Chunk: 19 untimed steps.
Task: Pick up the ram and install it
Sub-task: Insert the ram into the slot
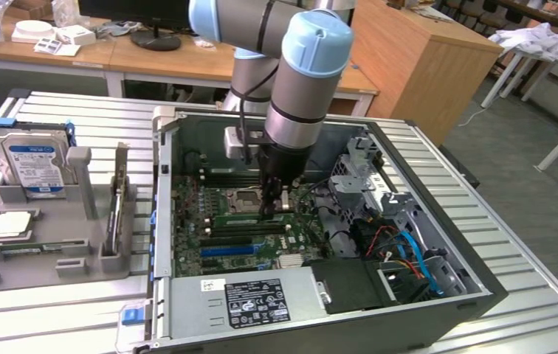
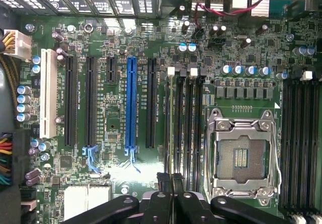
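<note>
While your arm [image 1: 297, 103] is reaching into the open computer case [image 1: 437, 310], over the motherboard [image 2: 118, 118], your gripper [image 2: 172, 179] is pinching shut on the ram [image 1: 244, 219], which is standing edge-up along the memory slots beside the processor socket [image 2: 241, 156].

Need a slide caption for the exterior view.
Arm reaches into the open PC case, tool shut over the ram at the slots beside the CPU socket.

Exterior view overlooks the computer case [image 1: 426, 321] from above; wrist view faces its motherboard [image 2: 116, 118] closely.
</note>
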Available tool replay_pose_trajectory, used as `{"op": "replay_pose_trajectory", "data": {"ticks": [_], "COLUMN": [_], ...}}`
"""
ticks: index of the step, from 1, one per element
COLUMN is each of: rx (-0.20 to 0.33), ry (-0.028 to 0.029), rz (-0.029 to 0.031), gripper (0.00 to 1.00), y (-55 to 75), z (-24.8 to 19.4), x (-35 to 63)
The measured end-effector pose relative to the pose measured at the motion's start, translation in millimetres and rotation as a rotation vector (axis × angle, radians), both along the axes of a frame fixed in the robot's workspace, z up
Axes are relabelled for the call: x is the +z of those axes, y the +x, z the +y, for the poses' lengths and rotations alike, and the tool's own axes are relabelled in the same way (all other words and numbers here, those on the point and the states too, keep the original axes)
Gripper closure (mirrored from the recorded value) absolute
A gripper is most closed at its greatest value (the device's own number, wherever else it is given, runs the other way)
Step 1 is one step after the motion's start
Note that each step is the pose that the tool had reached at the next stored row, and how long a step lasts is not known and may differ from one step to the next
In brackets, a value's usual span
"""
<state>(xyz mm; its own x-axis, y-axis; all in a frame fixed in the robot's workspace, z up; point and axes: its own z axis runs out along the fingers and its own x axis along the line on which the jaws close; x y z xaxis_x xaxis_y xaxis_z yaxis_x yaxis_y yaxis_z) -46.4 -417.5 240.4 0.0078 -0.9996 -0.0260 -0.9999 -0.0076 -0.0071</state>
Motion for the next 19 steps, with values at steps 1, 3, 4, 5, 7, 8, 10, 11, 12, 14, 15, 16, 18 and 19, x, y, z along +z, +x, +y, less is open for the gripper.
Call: {"op": "replay_pose_trajectory", "data": {"ticks": [1, 3, 4, 5, 7, 8, 10, 11, 12, 14, 15, 16, 18, 19], "rx": [0.000, 0.000, 0.000, 0.000, 0.000, 0.000, 0.000, 0.000, 0.000, 0.000, 0.000, 0.000, 0.000, 0.000], "ry": [0.0002, 0.0004, 0.0005, 0.0005, 0.0004, 0.0003, 0.0002, 0.0004, 0.0004, 0.0004, 0.0006, 0.0007, 0.0003, 0.0003], "rz": [-0.0029, -0.0041, -0.0041, -0.0042, -0.0045, -0.0049, -0.0059, -0.0062, -0.0070, -0.0071, -0.0072, -0.0080, -0.0083, -0.0084], "gripper": [0.88, 0.88, 0.88, 0.88, 0.88, 0.88, 0.88, 0.88, 0.88, 0.88, 0.88, 0.88, 0.88, 0.88], "y": [-1.0, -1.3, -1.3, -1.3, -1.3, -1.3, -1.4, -1.4, -1.4, -1.4, -1.5, -1.9, -2.5, -2.5], "z": [0.1, 0.1, 0.1, 0.1, 0.0, 0.0, 0.0, 0.1, 0.1, 0.1, 0.0, 0.1, 0.0, 0.0], "x": [-0.1, -0.2, -0.2, -0.2, -0.3, -0.4, -0.6, -0.6, -0.7, -0.7, -0.9, -1.2, -1.4, -1.4]}}
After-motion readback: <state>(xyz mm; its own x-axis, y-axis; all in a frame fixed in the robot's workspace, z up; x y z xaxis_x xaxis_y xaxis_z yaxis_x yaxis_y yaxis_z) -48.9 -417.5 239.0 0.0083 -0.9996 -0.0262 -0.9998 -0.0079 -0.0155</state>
